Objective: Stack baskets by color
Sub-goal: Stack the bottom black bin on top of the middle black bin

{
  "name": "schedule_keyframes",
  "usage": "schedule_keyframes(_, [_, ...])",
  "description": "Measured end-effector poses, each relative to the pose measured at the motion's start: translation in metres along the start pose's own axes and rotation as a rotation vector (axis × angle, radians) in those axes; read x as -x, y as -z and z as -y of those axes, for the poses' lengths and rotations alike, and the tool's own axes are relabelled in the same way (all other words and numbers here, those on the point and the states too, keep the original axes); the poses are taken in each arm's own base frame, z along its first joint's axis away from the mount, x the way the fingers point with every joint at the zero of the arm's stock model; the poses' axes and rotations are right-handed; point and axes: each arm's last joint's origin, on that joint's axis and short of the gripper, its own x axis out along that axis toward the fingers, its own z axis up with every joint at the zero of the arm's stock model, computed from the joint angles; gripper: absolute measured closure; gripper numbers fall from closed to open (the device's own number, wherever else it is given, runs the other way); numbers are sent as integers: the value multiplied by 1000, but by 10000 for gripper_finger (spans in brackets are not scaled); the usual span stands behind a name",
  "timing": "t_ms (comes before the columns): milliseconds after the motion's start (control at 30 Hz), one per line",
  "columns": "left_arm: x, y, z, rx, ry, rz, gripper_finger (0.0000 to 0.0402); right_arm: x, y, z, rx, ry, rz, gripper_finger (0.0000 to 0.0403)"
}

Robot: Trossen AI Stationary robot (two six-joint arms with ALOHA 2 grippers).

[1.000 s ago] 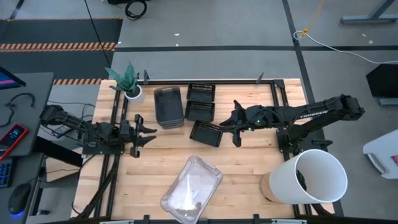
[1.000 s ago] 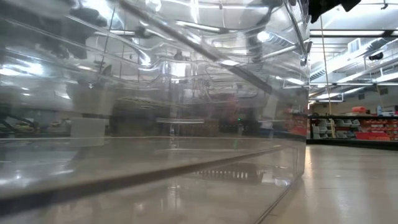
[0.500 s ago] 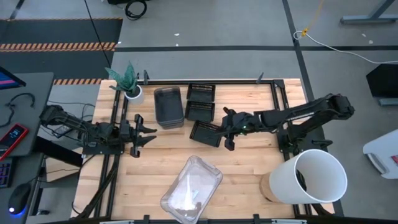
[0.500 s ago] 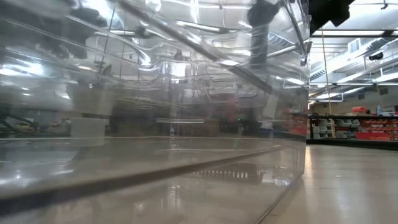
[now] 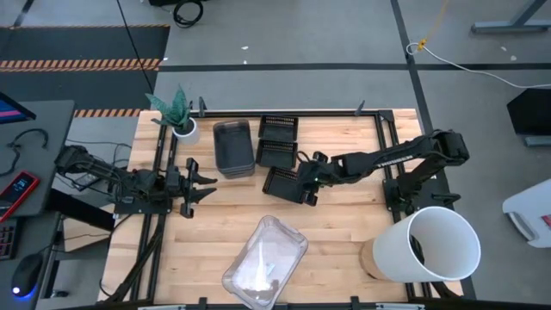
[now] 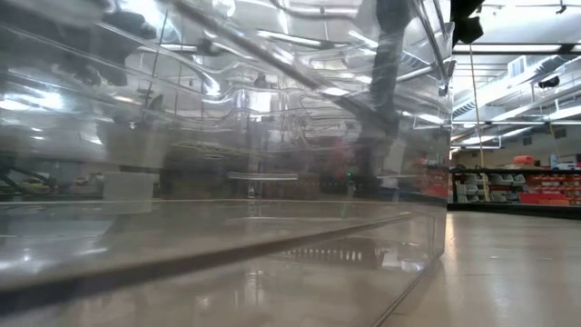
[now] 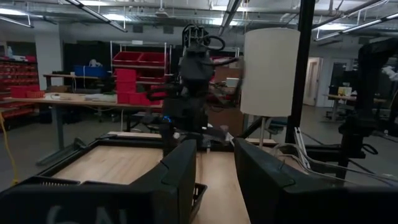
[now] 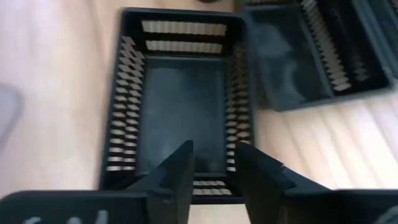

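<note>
Your right hand [image 5: 304, 185] sat at the near short end of the loose black basket [image 5: 284, 183], which lay skewed near the middle of the desk [image 5: 344, 224]. In the right wrist view that black lattice basket [image 8: 180, 106] filled the frame, open side up, and the two fingers [image 8: 177, 171] stood a narrow gap apart just over its near rim. Nothing sat between them; whether they touched the rim you could not have told.

Two more black baskets [image 5: 278, 140] lay long side to long side toward the far edge, just beyond the loose one and apart from it. A corner of one showed beside the loose basket in the right wrist view [image 8: 311, 56]. The smoky grey baskets [image 5: 233, 147] sat just left of that pair, toward the far-left part of the desk; they looked nested, but how many could not be counted from above.

The clear baskets [image 5: 265, 261] lay at the near edge, tilted askew, pressed up against the low camera so that its view was mostly clear plastic [image 6: 227, 163].

Your left hand [image 5: 200, 183] waited well up over the left side of the desk, fingers partly apart and holding nothing.

A small plant pot [image 5: 183, 127] stood at the far-left corner. A big white bucket [image 5: 435, 244] stood at the near-right corner.
</note>
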Motion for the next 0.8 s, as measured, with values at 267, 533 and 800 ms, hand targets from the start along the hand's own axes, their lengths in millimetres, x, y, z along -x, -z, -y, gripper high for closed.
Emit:
schedule_keyframes(267, [0,0,0,0,0,0,285,1,-2,27,-44,49,-39,215])
schedule_keyframes(533, [0,0,0,0,0,0,285,-21,1,31,-5,-4,-101,195])
schedule_keyframes(800, [0,0,0,0,0,-1,285,-31,2,41,-42,31,-123,196])
